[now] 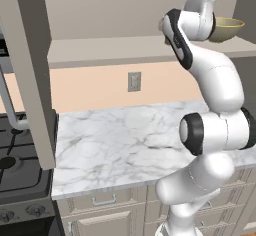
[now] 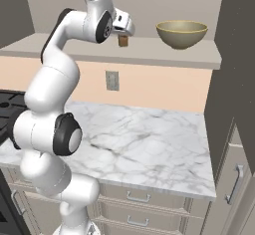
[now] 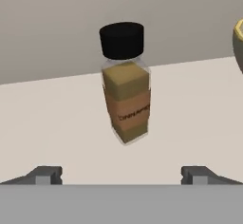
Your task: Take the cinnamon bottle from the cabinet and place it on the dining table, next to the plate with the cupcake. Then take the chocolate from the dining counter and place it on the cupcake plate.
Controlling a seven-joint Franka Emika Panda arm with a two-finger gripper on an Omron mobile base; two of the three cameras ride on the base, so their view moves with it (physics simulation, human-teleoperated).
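Note:
The cinnamon bottle stands upright on the cabinet shelf, slim, with amber-brown contents and a black cap. My gripper is open and level with it, a short way in front, one fingertip on each side of the bottle's line and nothing between them. From the right base the gripper hovers over the shelf, with the bottle peeking out below the hand. The dining table, plate, cupcake and chocolate are out of view.
An olive-tan bowl sits on the shelf right of the bottle. The open cabinet door hangs at the left, another door panel at the right. Below lie a marble worktop and a stove.

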